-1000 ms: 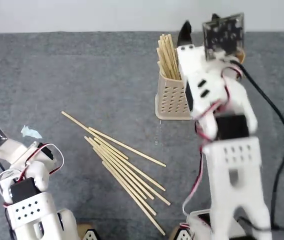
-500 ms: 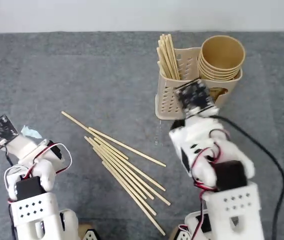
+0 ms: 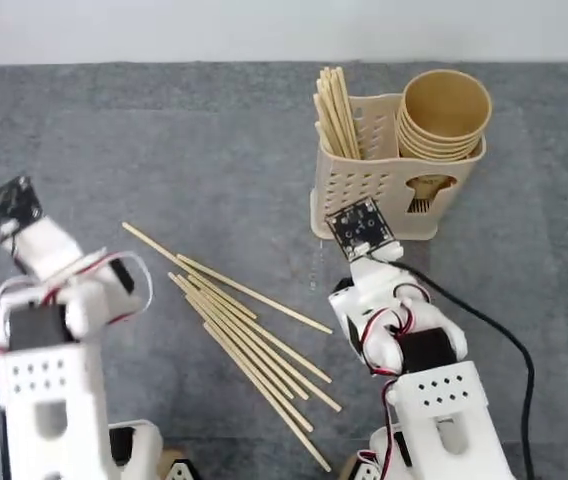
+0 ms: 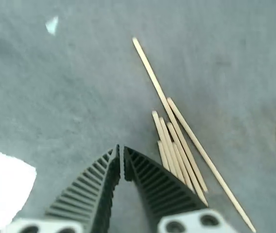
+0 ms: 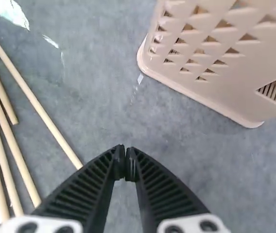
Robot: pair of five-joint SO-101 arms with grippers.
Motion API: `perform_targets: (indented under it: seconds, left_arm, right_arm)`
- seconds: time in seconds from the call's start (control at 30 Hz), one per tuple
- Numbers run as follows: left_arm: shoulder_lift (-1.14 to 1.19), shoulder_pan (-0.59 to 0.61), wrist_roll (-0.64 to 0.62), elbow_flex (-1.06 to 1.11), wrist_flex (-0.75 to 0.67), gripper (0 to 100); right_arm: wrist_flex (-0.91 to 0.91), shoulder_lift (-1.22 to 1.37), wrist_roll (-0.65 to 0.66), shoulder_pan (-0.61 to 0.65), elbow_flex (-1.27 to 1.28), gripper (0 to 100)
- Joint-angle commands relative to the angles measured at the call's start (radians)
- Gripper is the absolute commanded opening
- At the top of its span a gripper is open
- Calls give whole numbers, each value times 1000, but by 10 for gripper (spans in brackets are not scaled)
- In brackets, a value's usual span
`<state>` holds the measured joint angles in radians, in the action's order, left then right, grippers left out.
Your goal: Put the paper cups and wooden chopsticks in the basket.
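Grey felt-like matting (image 3: 164, 140) is spread over the whole table, with a pale wall (image 3: 264, 30) strip at 12 o'clock. A beige perforated basket (image 3: 364, 195) is parked around 1 o'clock. Stacked paper cups (image 3: 446, 105) are nested in its 3 o'clock compartment, and a chopstick bundle (image 3: 336, 110) is stood upright in the 9 o'clock one. Loose wooden chopsticks (image 3: 249, 340) are fanned out mid-table, at 3 o'clock from the left gripper (image 4: 121, 154) and 9 o'clock from the right gripper (image 5: 125, 165). Both sets of fingers are pressed together, nothing held.
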<state>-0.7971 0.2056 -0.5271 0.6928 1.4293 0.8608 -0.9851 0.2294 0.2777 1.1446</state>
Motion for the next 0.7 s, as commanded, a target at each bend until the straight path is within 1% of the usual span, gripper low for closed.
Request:
perform_targets:
  seconds: [0.0, 0.2, 0.37, 0.47, 0.6, 0.67]
  left_arm:
    - [180, -51, -75, -120, 20, 13]
    - [423, -121, -130, -157, 15, 14]
    - [589, -180, -222, -156, -100, 16]
    - [669, -210, -226, -156, -172, 16]
    - [738, -236, -229, -157, -235, 19]
    - [764, -236, -245, -157, -252, 57]
  right_arm:
    - [-38, -19, 9, 2, 0, 17]
    - [-36, -19, 9, 1, 0, 18]
    - [-36, -19, 9, 1, 0, 19]
    - [-36, -19, 9, 1, 0, 19]
    - [-35, -18, 9, 1, 0, 19]
    - [-35, -18, 9, 1, 0, 19]
